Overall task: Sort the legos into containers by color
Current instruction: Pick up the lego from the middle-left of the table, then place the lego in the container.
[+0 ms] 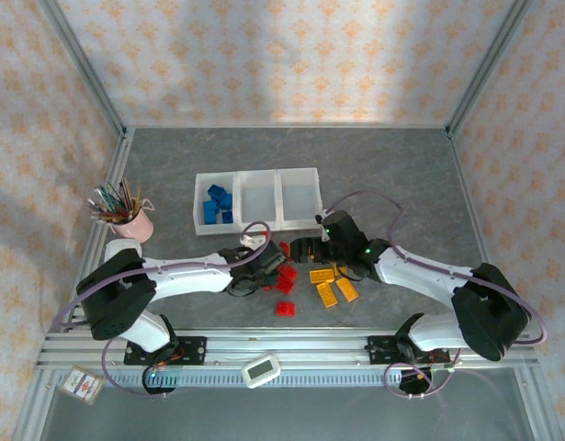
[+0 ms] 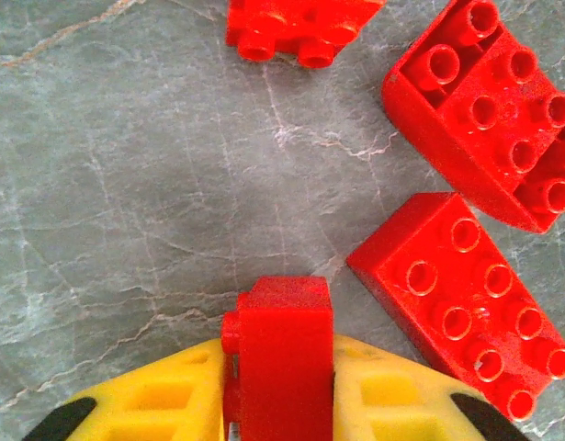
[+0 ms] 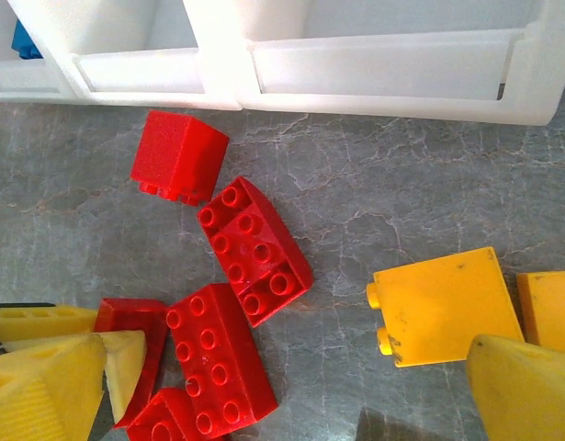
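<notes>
My left gripper (image 2: 282, 377) is shut on a small red lego (image 2: 284, 340), which stands upright between its yellow fingers just above the table. Other red legos (image 2: 461, 299) lie close to its right, and another red one (image 1: 284, 308) lies nearer the front. My right gripper (image 3: 291, 395) hangs open over bare table between the red legos (image 3: 253, 248) and a yellow-orange lego (image 3: 443, 308). More yellow-orange legos (image 1: 330, 287) lie below it. The containers (image 1: 255, 175) stand in a row behind, and the left one holds several blue legos (image 1: 217, 205).
A pink cup of pencils (image 1: 128, 219) stands at the left, beside the left arm. A small white device (image 1: 261, 369) lies on the front rail. The containers' front wall (image 3: 264, 69) is close ahead of the right gripper.
</notes>
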Controlling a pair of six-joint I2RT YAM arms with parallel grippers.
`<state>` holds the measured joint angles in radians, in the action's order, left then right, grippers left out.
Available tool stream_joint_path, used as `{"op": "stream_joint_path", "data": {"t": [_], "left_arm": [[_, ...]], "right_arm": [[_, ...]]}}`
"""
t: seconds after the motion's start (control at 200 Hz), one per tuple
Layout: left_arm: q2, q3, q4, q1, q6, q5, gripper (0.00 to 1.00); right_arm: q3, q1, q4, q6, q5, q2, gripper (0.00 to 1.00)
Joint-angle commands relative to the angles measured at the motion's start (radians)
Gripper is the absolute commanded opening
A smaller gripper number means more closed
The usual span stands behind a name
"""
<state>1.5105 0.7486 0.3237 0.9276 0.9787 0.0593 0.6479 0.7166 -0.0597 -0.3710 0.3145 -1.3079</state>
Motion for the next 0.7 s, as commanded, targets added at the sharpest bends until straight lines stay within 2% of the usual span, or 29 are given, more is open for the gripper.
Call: {"op": "stream_joint_path", "data": {"t": [0.0, 0.2, 0.355, 0.536, 0.696], "left_arm": [[-0.029, -0.019, -0.001, 0.004, 0.014, 0.015, 0.25], [-0.096, 0.015, 0.072, 0.002, 0.009, 0.077, 0.22], [-0.147, 0.092, 0.154, -0.009, -0.037, 0.178, 0.22], [-0.120, 0.226, 0.199, -0.109, -0.145, 0.254, 0.22], [-0.027, 0.360, 0.145, -0.205, -0.268, 0.296, 0.22]], "right_arm": [[0.004, -0.004, 0.017, -0.003, -0.001, -0.005, 1.00], [0.028, -0.003, 0.011, 0.002, 0.001, 0.010, 1.00], [0.077, -0.005, 0.013, 0.009, 0.021, 0.008, 1.00], [0.147, -0.010, 0.027, 0.004, 0.011, -0.022, 1.00], [0.174, -0.063, 0.064, -0.040, 0.017, -0.068, 1.00]]}}
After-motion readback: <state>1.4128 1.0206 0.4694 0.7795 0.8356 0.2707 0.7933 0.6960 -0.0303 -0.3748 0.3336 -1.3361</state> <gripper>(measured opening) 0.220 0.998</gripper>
